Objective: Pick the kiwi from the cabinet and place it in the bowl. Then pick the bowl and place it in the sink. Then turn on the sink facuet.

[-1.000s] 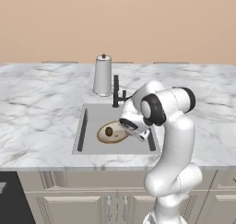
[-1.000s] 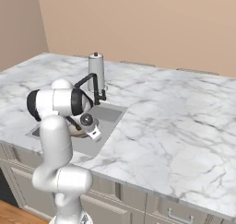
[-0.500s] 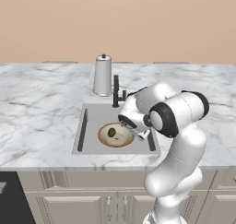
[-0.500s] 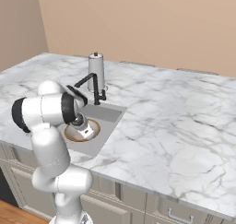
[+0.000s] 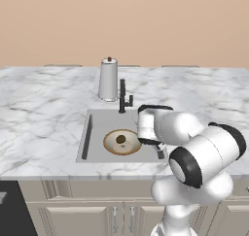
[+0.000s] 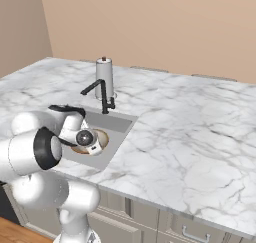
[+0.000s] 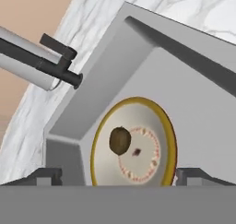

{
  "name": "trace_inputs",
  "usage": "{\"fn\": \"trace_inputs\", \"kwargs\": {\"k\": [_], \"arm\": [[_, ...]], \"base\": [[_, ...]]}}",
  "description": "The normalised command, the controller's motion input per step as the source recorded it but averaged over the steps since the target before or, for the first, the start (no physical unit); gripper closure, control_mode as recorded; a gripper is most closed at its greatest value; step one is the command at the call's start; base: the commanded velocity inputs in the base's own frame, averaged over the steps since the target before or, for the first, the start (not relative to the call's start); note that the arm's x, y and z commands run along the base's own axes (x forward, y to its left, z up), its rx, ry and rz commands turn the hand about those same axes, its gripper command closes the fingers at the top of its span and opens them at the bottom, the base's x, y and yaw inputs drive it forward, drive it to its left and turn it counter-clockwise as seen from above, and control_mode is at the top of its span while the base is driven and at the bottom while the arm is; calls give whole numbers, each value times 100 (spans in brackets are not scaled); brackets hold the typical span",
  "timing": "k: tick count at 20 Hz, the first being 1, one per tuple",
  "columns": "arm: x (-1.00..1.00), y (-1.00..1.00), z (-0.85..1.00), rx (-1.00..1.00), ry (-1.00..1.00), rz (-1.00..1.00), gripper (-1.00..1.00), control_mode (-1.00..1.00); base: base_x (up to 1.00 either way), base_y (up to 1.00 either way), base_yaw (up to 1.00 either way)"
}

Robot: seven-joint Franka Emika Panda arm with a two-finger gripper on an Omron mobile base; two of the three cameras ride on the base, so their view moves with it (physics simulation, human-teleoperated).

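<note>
- Kiwi [image 7: 120,140]: 1, dark brown, lying inside the bowl, left of centre in hand view; also seen as a dark spot in the bowl from left base view [image 5: 121,139].
- Bowl [image 5: 110,143]: 1, cream inside w/ gold rim, sitting on the sink floor, upright. In hand view [image 7: 152,112] its rim is between the 2 fingertips but not touching either.
- Sink [image 5: 99,123]: 1 grey basin set in marble counter [image 5: 44,113]; 1 dark slot along its left side in left base view. Bowl sits towards the basin's front, right of the slot.
- Faucet [image 5: 123,97]: 1, black, upright post at the sink's back edge, small side lever; spout reaches out over the basin in right base view [image 6: 99,93]. In hand view [image 7: 55,64] it's at upper left, well apart from the bowl.
- Towel roll [image 5: 108,79]: 1, pale grey, standing on the counter just behind-left of the faucet.
- Gripper [image 7: 115,176]: 1, fingers spread wide, nothing between them; 2 dark fingertips [image 7: 44,176] at the bottom corners of hand view, 1 each side of the bowl. Hand hovers above the bowl's right side in left base view [image 5: 156,147], near the basin's right edge.
- Cabinet fronts below the counter: 2 silver handles [image 5: 115,219] seen in left base view.
</note>
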Motion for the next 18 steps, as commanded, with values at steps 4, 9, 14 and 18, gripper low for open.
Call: {"fn": "trace_inputs", "kwargs": {"k": [4,9,14,18], "arm": [[0,-48,100,17,1,-7,-100,-100],[0,-40,100,21,10,-6,-100,-100],[-19,-49,100,32,13,-2,-100,-100],[-46,-47,100,39,10,0,-100,-100]], "base": [[0,0,0],[0,0,0],[0,0,0],[0,0,0]]}}
